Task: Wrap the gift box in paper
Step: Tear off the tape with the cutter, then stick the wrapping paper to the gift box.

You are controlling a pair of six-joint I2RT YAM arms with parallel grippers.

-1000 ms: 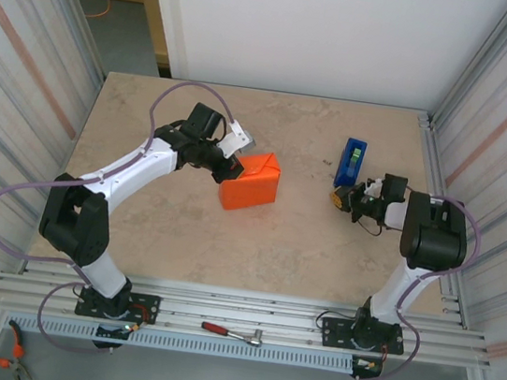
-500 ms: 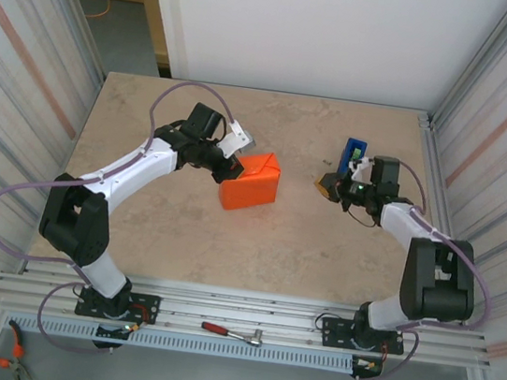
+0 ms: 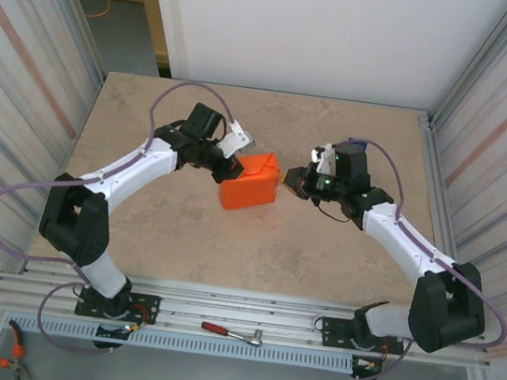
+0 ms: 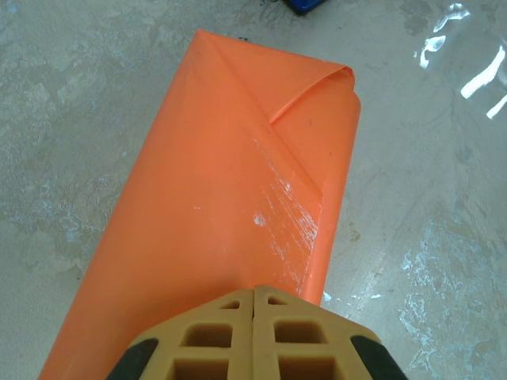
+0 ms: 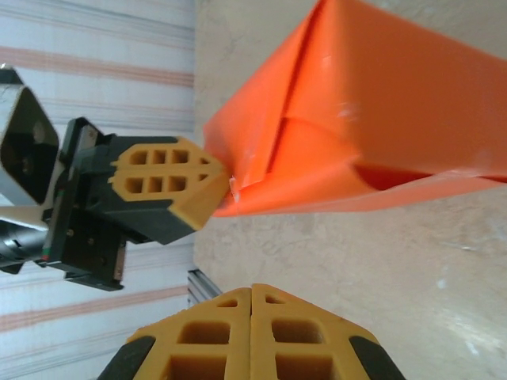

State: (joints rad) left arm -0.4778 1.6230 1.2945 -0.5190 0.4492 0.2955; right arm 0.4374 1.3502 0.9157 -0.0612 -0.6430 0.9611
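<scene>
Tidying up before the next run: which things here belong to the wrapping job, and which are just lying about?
Job:
- orange paper, folded into a parcel
- blue tape dispenser, probably

Lying about:
- red-handled wrench, near the arm bases
- orange-handled pliers

A robotics lab test cell: a stone-patterned tabletop (image 3: pixel 255 247) fenced by striped curtains at the frame's left and right, with slotted aluminium rails (image 3: pixel 236 312) across the bottom. A ratchet wrench (image 3: pixel 231 333) lies bottom centre, pliers (image 3: pixel 2 355) in the lower left corner.
</scene>
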